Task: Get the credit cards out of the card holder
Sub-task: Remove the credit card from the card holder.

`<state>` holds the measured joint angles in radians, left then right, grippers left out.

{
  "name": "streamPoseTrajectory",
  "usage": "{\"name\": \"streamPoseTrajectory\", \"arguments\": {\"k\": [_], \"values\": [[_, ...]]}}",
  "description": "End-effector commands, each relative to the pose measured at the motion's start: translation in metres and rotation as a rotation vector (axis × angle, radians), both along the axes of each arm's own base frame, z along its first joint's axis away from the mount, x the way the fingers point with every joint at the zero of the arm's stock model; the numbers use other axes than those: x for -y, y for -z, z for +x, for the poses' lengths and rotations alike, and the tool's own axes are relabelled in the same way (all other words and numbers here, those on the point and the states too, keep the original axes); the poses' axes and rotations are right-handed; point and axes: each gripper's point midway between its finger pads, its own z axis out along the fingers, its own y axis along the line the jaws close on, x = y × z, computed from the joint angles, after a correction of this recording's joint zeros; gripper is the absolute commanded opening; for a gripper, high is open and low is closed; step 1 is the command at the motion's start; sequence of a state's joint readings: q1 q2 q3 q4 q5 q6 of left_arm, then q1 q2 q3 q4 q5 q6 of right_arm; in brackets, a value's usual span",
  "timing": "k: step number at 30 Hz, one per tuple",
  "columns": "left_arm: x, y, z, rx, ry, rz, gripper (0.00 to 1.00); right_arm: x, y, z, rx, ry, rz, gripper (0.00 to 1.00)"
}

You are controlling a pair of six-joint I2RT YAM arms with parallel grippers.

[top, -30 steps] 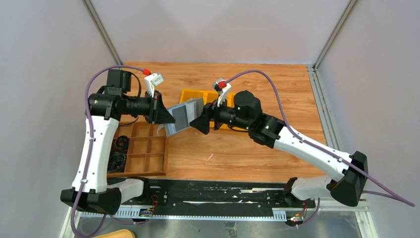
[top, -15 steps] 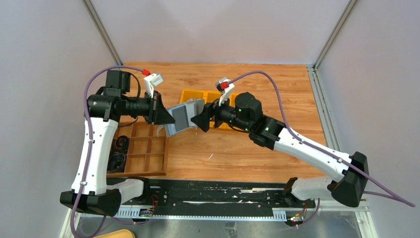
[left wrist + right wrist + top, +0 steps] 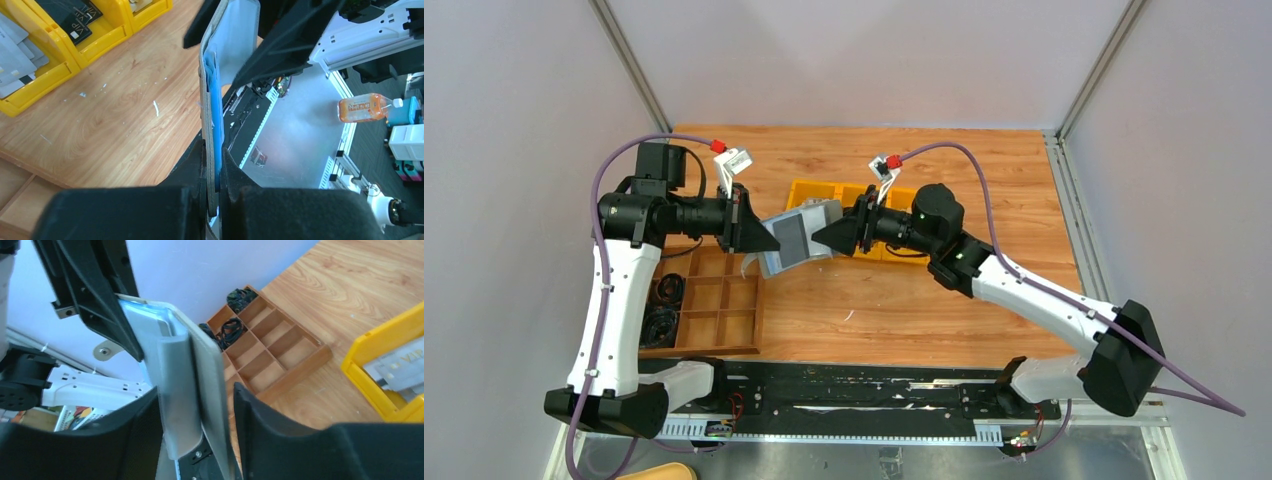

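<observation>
**Top view.** The holder (image 3: 796,238) hung in the air above the surface (image 3: 904,300), just beside the bins (image 3: 829,187) on their tray side and between the two arms. The left jaws were pressed onto the holder's edge farther from the bins. The right jaws met it from the bins' side. The tray (image 3: 719,300) lay beyond the holder from the bins.

**Left wrist view.** The holder (image 3: 204,90) stood edge-on and upright, pinched between the left jaws at its near end. A blue layer showed inside the fold; whether it was a card could not be told. Grey cards (image 3: 15,57) lay in the bins (image 3: 45,82), well apart from the holder. The right jaws straddled the holder's far end.

**Right wrist view.** The right jaws stood spread on either side of the holder (image 3: 182,385), with a gap showing on the bins' side. A card (image 3: 400,367) lay in the bins (image 3: 370,347). The tray (image 3: 270,355) sat on the surface away from them.
</observation>
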<state>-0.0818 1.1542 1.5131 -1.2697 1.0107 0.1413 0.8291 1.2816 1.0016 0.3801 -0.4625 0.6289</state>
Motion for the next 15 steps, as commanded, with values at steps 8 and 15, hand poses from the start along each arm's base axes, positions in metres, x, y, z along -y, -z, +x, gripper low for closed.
{"name": "streamPoseTrajectory", "arguments": {"k": [8, 15], "values": [[0.001, -0.008, -0.003, 0.011, -0.001, -0.017, 0.00, -0.026, -0.020, -0.021, -0.023, -0.171, 0.099, 0.42], [-0.002, -0.006, 0.001, 0.013, -0.020, 0.003, 0.14, -0.025, -0.014, -0.021, -0.045, -0.129, 0.072, 0.00]]}}
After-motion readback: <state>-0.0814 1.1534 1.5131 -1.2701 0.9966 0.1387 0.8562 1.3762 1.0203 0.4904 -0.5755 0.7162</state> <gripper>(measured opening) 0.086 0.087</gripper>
